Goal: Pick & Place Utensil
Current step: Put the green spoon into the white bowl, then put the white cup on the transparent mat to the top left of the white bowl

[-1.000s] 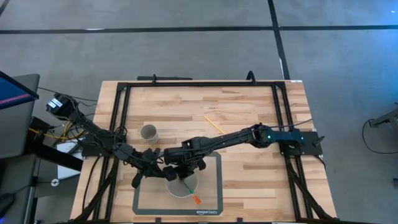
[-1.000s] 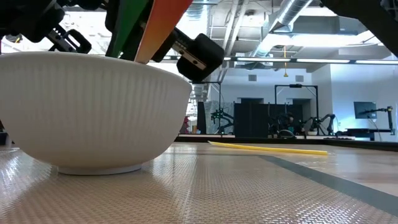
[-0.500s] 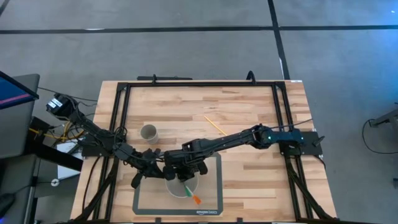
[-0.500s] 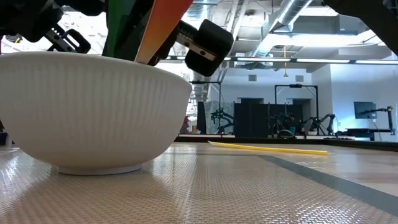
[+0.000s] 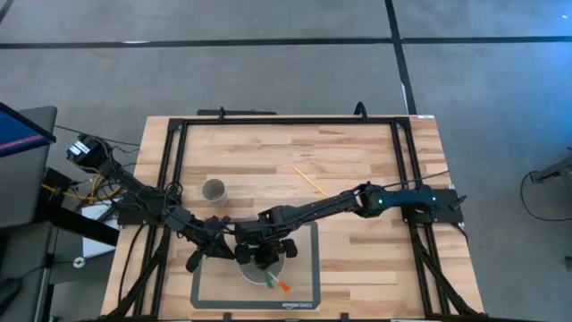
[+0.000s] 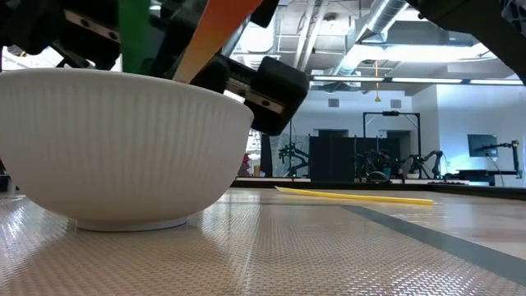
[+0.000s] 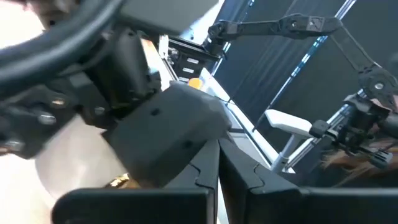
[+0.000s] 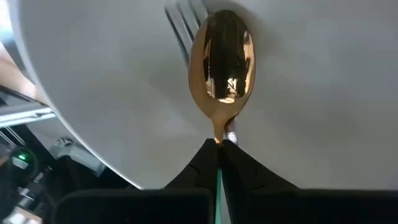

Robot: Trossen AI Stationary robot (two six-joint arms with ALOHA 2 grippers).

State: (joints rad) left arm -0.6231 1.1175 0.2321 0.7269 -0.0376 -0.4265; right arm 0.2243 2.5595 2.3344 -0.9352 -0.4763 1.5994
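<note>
A white ribbed bowl (image 5: 257,273) (image 6: 123,148) stands on a grey mat (image 5: 304,268) near the table's near edge. My right gripper (image 5: 264,259) (image 8: 219,149) reaches into it, shut on a gold spoon (image 8: 222,62) with a green handle (image 5: 271,282) (image 6: 133,33). A fork (image 8: 180,22) lies under the spoon in the bowl; an orange handle (image 5: 282,287) (image 6: 214,33) sticks out over the near rim. My left gripper (image 5: 230,249) (image 7: 217,177) is shut beside the bowl's left rim; whether it touches the bowl, I cannot tell. My right gripper pinches the spoon between its two fingertips at the neck (image 8: 219,135), just behind the gold bowl. The green handle (image 8: 218,183) runs back between the fingers. The spoon points along the fingers into the bowl. Whether the fork's silver neck (image 8: 230,133) is held too, I cannot tell.
A yellow stick (image 5: 308,180) (image 6: 353,196) lies on the wood beyond the mat. A grey cup (image 5: 213,190) stands at the left, far side of my left arm. A black frame (image 5: 286,119) runs round the table. Both arms crowd the bowl.
My right gripper has gone toward the table's near edge and lower over the bowl, carrying the spoon. The green handle has swung more upright and toward the left in the low view, and its end now reaches farther over the near rim.
</note>
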